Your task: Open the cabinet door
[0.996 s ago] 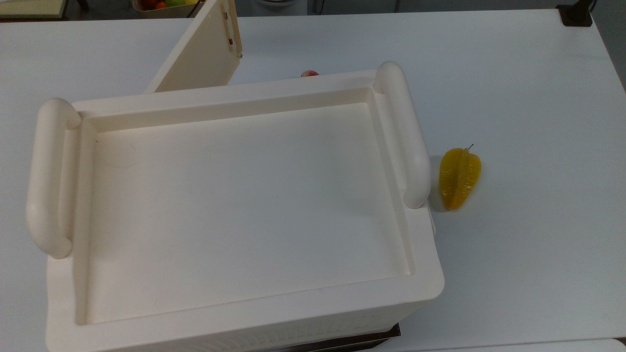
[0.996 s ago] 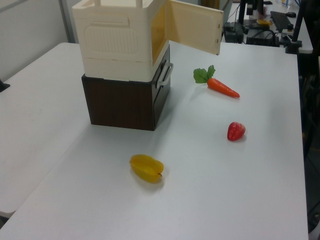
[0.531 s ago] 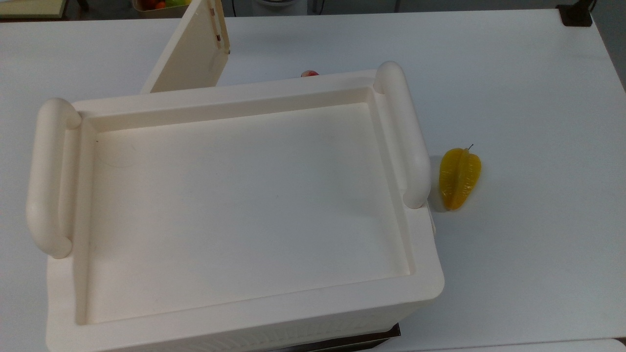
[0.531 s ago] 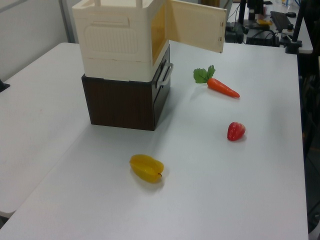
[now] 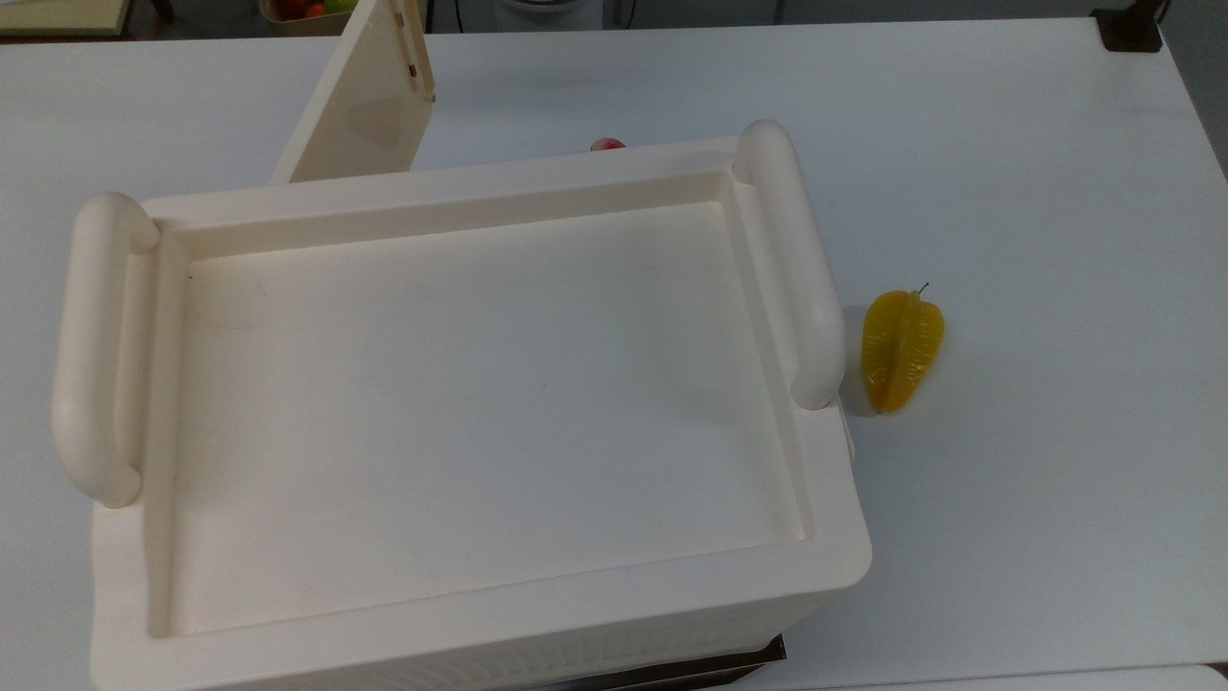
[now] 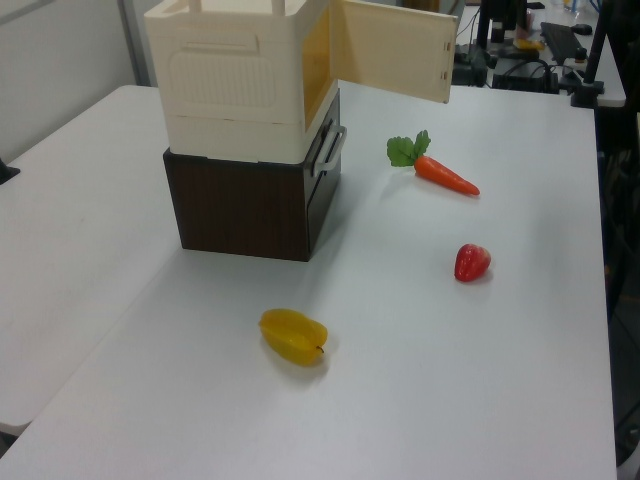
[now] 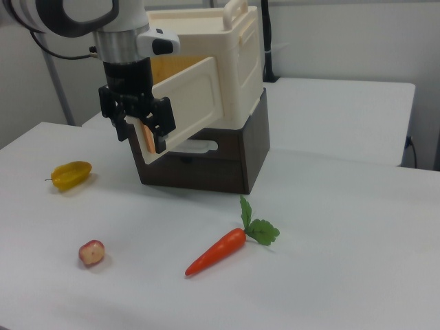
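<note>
At the cabinet's (image 7: 227, 62) front, the pincer (image 7: 141, 127) is open around the free edge of the cabinet door (image 7: 189, 103), which stands swung well out. Judged risk: pulling off the hinge arc could slip the grip or drag the cabinet.

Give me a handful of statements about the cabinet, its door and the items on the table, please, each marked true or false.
1. The cabinet door stands swung out from the cabinet. True.
2. The hand is at the door's free edge. True.
3. The cabinet sits directly on the table. False: it rests on a dark brown box.
4. The carrot lies inside the cabinet. False: it lies on the table.
5. The yellow fruit lies on the table, apart from the cabinet. True.
</note>
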Robot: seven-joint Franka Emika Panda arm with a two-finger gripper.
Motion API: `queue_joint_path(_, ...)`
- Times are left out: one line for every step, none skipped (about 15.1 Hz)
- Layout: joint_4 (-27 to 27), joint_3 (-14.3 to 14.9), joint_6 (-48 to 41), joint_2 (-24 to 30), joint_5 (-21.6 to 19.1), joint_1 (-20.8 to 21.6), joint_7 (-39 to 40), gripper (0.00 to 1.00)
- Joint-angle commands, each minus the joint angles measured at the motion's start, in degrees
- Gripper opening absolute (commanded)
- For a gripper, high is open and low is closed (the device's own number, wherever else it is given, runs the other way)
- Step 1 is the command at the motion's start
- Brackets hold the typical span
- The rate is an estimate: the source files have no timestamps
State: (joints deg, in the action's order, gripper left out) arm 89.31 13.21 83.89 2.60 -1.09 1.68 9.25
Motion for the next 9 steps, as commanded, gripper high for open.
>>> queue_joint_path(1.56,-0.03,1.36,1.44,0.65,0.34,-1.51,1.00)
queue_joint_path(1.56,-0.03,1.27,1.44,0.65,0.34,-1.51,1.00)
queue_joint_path(1.56,-0.03,1.01,1.44,0.65,0.34,-1.51,1.00)
queue_joint_path(1.56,-0.03,0.92,1.44,0.74,0.34,-1.51,1.00)
queue_joint_path(1.56,-0.03,0.92,1.44,0.74,0.43,-1.51,1.00)
queue_joint_path(1.56,-0.03,0.92,1.44,0.74,0.34,-1.51,1.00)
queue_joint_path(1.56,-0.03,0.92,1.44,0.74,0.43,-1.51,1.00)
queue_joint_path(1.56,-0.03,0.92,1.44,0.74,0.34,-1.51,1.00)
queue_joint_path(1.56,-0.03,0.83,1.44,0.82,0.43,-1.51,1.00)
